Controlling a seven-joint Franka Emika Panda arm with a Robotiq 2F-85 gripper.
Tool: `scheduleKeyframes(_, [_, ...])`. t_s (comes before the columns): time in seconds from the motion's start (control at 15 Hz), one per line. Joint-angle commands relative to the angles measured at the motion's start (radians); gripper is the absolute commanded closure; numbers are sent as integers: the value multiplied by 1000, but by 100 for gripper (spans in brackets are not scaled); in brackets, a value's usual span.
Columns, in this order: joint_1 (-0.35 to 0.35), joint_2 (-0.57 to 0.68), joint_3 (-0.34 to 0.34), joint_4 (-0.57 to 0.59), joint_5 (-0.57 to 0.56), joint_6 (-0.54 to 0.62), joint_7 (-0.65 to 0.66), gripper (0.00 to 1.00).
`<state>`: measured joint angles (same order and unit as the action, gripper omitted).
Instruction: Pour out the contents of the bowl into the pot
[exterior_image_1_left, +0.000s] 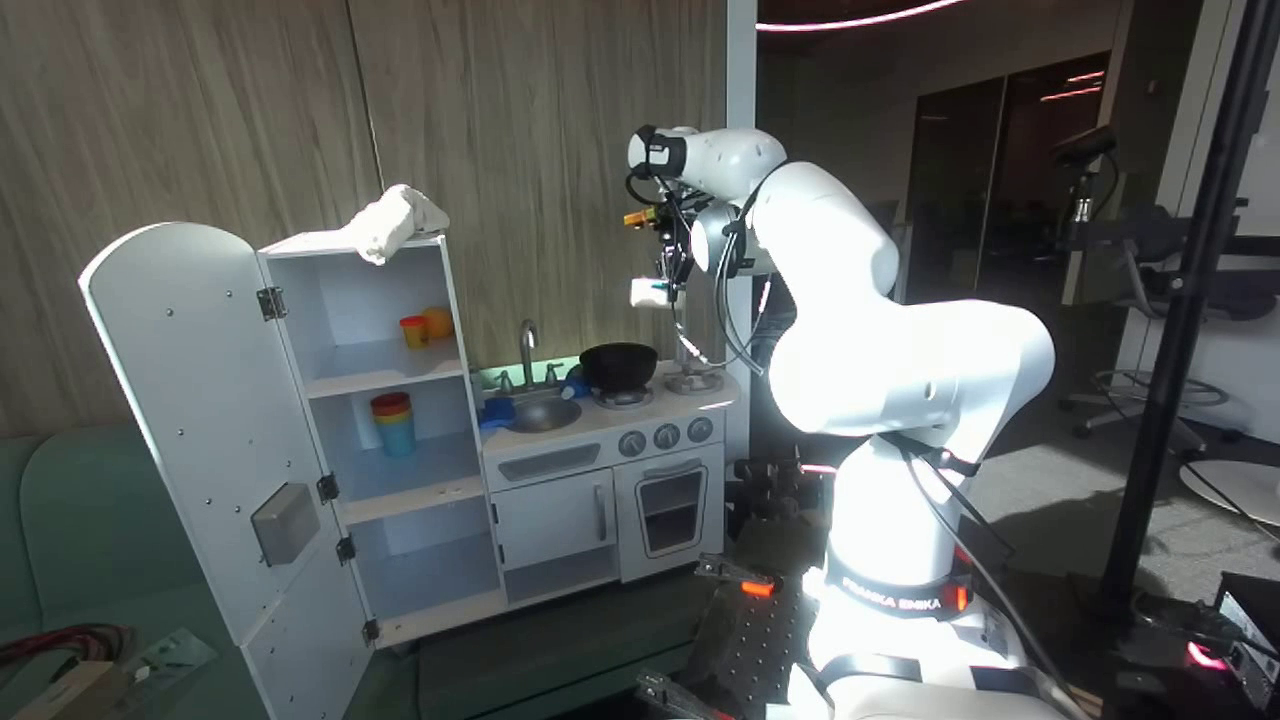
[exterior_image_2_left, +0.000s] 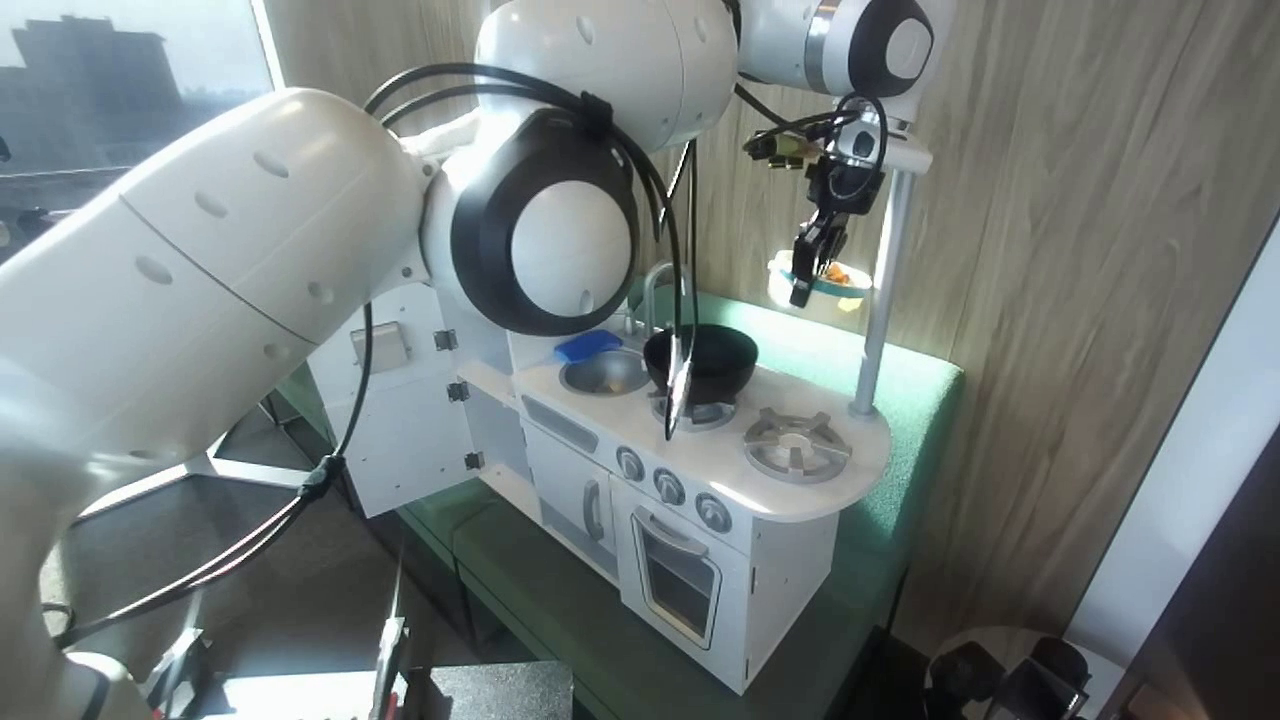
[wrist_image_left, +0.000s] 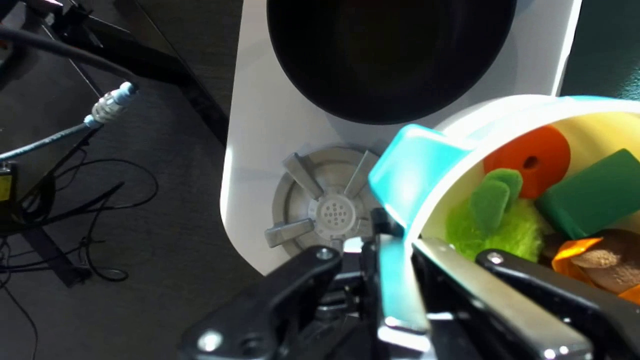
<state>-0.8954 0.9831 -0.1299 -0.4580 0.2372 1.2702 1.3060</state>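
The pot (exterior_image_1_left: 618, 367), black and round, stands on the toy stove's burner beside the sink; it also shows in an exterior view (exterior_image_2_left: 712, 362) and the wrist view (wrist_image_left: 392, 60). Its inside looks dark, with nothing visible in it. The bowl (wrist_image_left: 452, 175) is white with a teal rim. It holds an orange-red piece, a green block, a fuzzy lime piece and a brown piece with orange. My gripper (wrist_image_left: 407, 242) is shut on the bowl's rim and holds it in the air, higher than the pot; the bowl also shows in both exterior views (exterior_image_1_left: 650, 292) (exterior_image_2_left: 783, 287).
A second burner (exterior_image_2_left: 797, 445) is beside the pot, with a grey post (exterior_image_2_left: 885, 290) rising near it. The sink (exterior_image_1_left: 545, 412), faucet (exterior_image_1_left: 528, 350) and a blue object (exterior_image_2_left: 588, 346) are on the pot's other side. The toy fridge (exterior_image_1_left: 330, 370) holds cups; its door is open.
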Motion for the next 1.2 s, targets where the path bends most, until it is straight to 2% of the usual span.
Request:
scheduleKeyframes(0.0, [22,14,-14,18,-53,-10,87,99])
scheduleKeyframes(0.2, [45,36,-26,31,-106,-69,113,99])
scheduleKeyframes(0.73, [89,118,-37,29,-154,-200,185,99])
scheduleKeyframes(0.93, [57,167,-10,44,-101,-175,255,99])
scheduleKeyframes(1.13, [57,192,-12,14,-104,-133,240,99])
